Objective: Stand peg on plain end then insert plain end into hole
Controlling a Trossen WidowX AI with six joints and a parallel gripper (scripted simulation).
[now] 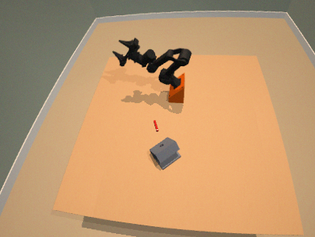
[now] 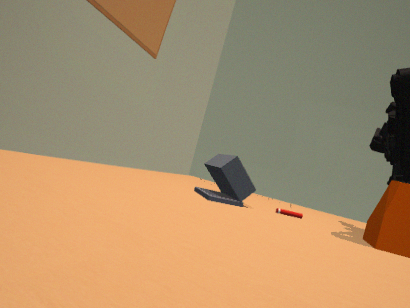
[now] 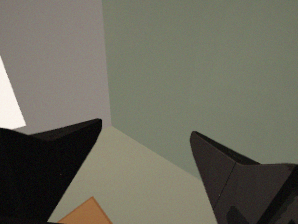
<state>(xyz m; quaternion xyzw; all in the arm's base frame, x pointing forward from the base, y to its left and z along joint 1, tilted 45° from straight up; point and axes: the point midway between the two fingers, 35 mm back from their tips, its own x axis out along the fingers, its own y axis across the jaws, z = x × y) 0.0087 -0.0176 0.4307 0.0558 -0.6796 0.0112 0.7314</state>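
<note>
A small red peg (image 1: 156, 125) (image 2: 289, 213) with a white band at one end lies flat on the orange table, between the robot's base and the panel. The grey sloped panel (image 1: 166, 151) (image 2: 229, 179) stands in front of it, with a small dark hole (image 1: 161, 145) in its face. My gripper (image 1: 122, 49) (image 3: 146, 129) is open and empty. It is raised high at the back left, far from the peg, pointing away toward the walls. In the wrist view only the two finger tips, walls and a table corner show.
The arm stands on an orange block (image 1: 177, 89) (image 2: 391, 220) at the back of the table (image 1: 230, 154). A white rim (image 1: 38, 115) borders the floor around the table.
</note>
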